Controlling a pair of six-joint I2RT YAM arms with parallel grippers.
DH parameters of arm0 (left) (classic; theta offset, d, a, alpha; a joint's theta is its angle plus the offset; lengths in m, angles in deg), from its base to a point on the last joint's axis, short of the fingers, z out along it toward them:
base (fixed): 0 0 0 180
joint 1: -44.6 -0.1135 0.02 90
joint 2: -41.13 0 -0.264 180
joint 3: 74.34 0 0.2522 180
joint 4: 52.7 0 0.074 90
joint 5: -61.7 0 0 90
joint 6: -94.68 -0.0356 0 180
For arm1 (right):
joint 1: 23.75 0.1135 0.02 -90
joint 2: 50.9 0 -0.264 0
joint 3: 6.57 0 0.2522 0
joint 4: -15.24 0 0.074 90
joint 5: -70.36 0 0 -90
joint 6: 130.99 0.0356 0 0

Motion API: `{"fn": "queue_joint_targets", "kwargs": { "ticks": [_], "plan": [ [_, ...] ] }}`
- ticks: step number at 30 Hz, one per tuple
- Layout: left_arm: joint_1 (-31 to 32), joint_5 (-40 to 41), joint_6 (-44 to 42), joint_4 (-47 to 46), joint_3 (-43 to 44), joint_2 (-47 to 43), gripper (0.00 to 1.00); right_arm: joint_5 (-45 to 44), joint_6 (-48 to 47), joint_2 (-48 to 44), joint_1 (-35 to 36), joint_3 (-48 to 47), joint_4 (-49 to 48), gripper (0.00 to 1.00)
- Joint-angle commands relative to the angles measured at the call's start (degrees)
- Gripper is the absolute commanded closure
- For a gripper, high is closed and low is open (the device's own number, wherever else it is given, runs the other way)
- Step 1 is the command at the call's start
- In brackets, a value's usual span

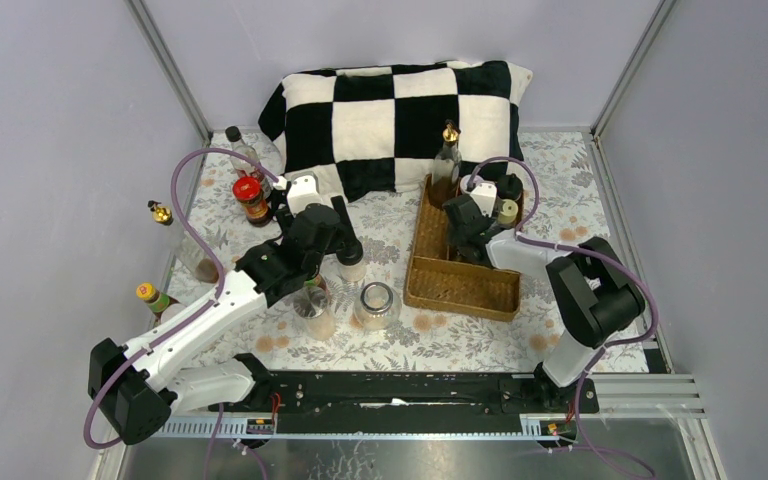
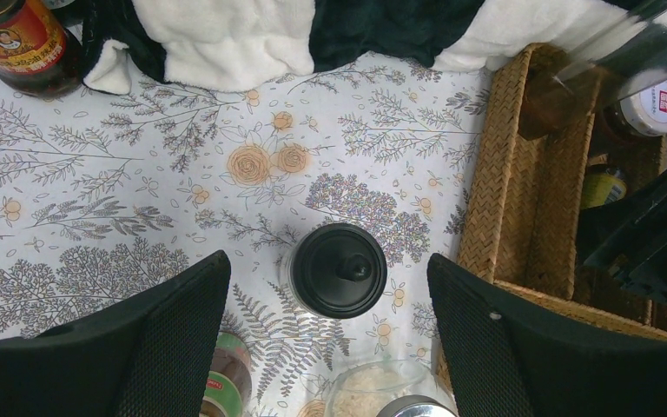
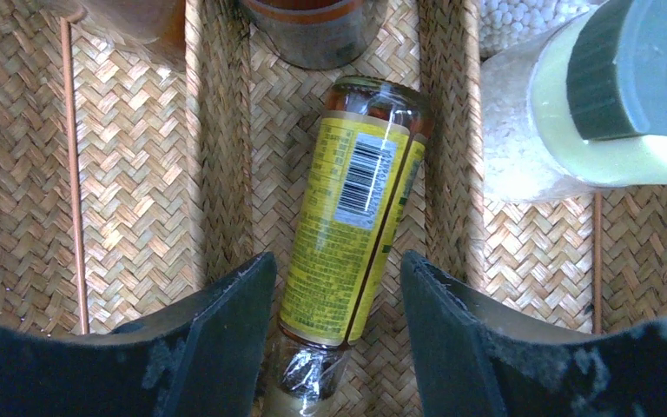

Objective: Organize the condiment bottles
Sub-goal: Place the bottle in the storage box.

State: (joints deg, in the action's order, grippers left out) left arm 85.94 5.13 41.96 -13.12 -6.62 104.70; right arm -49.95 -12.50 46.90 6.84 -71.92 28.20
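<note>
Condiment bottles (image 1: 377, 305): most stand on the floral cloth (image 1: 390, 225) left of the wicker tray (image 1: 460, 282), a few are in it. In the tray, a tall gold-topped bottle (image 1: 447, 160) stands upright at the far-left corner. A yellow-labelled bottle (image 3: 352, 226) lies on its side in the middle compartment, neck toward the wrist camera, and a jar of white grains (image 3: 512, 130) stands one compartment to its right. The right gripper (image 3: 334, 265) is down over the tray, jaws spread to about the yellow-labelled bottle's width and straddling it. The fingers (image 3: 226, 330) sit right at its sides, but contact can't be confirmed, so whether it is gripped is unknown. The left gripper (image 2: 328, 265) has its jaws wide apart and is holding nothing. It hangs over a black-lidded jar (image 2: 339, 269), which stands upright just left of the tray's left wall, not touching it. Two clear jars (image 1: 315, 315) sit near the tray's near-left corner, one of them partly under the left arm. Further left of the tray there is a red-capped jar (image 1: 251, 200) and a black-capped bottle (image 1: 238, 145) beyond it. A second gold-topped bottle (image 1: 160, 212) and a yellow-capped bottle (image 1: 150, 295) stand well apart from the tray at the cloth's left edge. A checkered pillow (image 1: 400, 110) lies behind the tray, touching its far end.
</note>
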Motion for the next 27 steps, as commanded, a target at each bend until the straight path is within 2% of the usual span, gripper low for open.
{"fn": "queue_joint_targets", "kwargs": {
  "ticks": [1,5,8,13,16,19,24,27],
  "plan": [
    [-0.27,1.11,-1.11,0.71,0.37,-0.65,0.12,6.92,2.66,8.57,-0.78,2.5,-2.21,0.32],
    [-0.23,1.11,-0.98,0.68,0.36,-0.64,0.12,7.44,3.27,10.36,-0.75,2.52,-2.4,0.33],
    [-0.26,0.96,-0.76,0.7,0.36,-0.73,0.12,7.29,3.16,10.97,-0.83,1.6,-1.49,0.52],
    [-0.26,0.93,-0.64,0.76,0.3,-1.23,0.12,7.15,3.43,12.74,-0.9,1.03,-0.83,0.56],
    [-0.26,1.27,-0.78,1.18,0.23,-1.77,0.12,7.56,3.63,13.9,-0.89,1.76,-1.12,0.64],
    [-0.22,1.46,-0.59,1.29,-0.02,-2.25,0.12,7.07,3.8,13.1,-1.0,2.79,-1.13,0.8],
    [-0.21,1.03,-0.19,1.4,-0.1,-2.31,0.12,6.88,3.44,9.53,-1.05,3.92,-0.83,0.99],
    [-0.22,1.11,-0.02,1.45,-0.24,-2.77,0.12,6.34,3.1,7.33,-0.96,4.02,0.27,1.0]
  ]
}}
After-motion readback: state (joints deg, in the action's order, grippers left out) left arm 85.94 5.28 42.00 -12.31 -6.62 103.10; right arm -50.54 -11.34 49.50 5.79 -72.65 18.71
